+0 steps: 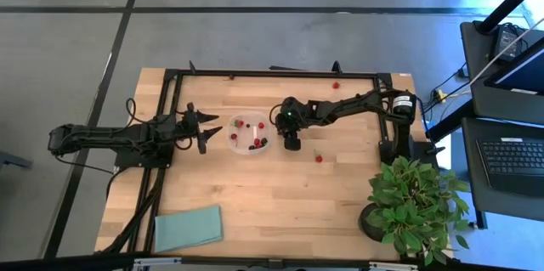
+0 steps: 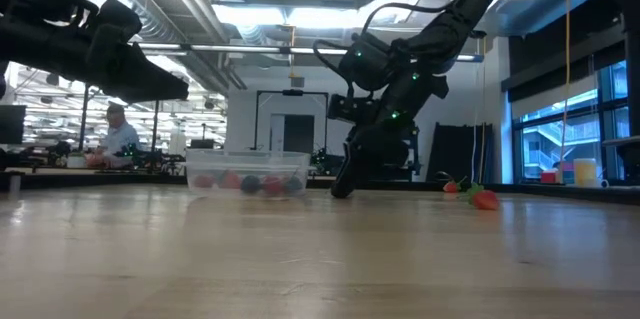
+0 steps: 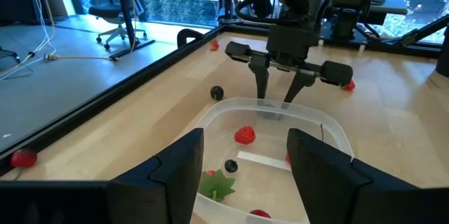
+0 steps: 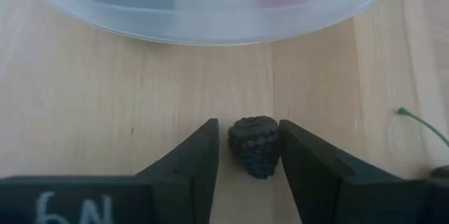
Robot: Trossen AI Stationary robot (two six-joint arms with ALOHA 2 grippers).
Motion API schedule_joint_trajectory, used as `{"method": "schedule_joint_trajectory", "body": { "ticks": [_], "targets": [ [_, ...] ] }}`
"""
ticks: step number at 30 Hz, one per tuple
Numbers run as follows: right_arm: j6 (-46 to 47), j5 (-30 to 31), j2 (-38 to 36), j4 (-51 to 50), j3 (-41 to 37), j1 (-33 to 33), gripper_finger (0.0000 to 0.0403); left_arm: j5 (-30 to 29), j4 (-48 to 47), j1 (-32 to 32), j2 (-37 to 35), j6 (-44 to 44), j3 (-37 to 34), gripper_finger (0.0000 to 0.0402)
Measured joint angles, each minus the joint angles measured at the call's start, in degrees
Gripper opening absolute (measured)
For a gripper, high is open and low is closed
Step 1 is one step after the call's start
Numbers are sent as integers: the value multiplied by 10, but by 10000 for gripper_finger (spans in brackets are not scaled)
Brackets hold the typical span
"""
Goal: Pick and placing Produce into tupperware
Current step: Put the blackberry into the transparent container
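Observation:
The clear tupperware (image 1: 249,133) (image 3: 330,129) stands mid-table and holds several red and dark pieces of produce (image 3: 244,135). Just right of it, my right gripper (image 4: 249,147) (image 1: 291,143) slants down to the tabletop. Its fingers stand on either side of a dark berry (image 4: 255,143) that rests on the wood beside the tupperware's wall (image 4: 210,13). My left gripper (image 3: 245,182) (image 1: 204,131) hangs open above the table at the tupperware's left side, with nothing between its fingers. My right gripper comes at the dark berry from above, slanting down from the table's right side. One finger (image 4: 298,161) lies against the berry's side (image 4: 275,143). A thin gap shows between the berry and the other finger (image 4: 200,164). The berry sits on the table.
Loose produce lies around: a red piece (image 1: 319,158) right of my right gripper, another (image 1: 336,85) by the far frame rail, and a dark one (image 3: 216,93) beyond the tupperware. A leafy potted plant (image 1: 416,203) stands at the near right corner, and a teal cloth (image 1: 189,227) lies near left.

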Motion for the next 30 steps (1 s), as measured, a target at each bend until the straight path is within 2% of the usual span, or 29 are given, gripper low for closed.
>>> {"method": "schedule_joint_trajectory", "body": {
  "ticks": [6,10,13,19,22,30],
  "targets": [
    [0,0,0,0,0,0,98,0,0,0,0,0,0,199],
    [1,0,0,-5,2,0,98,0,0,0,0,0,0,199],
    [11,8,0,-48,23,0,102,0,0,0,0,0,0,199],
    [-1,91,0,-163,97,0,107,0,-1,0,0,0,0,199],
    [-17,92,0,-189,134,0,97,0,-2,0,0,0,0,199],
    [-34,88,0,-188,215,7,104,0,-3,0,0,0,0,199]
  ]
}}
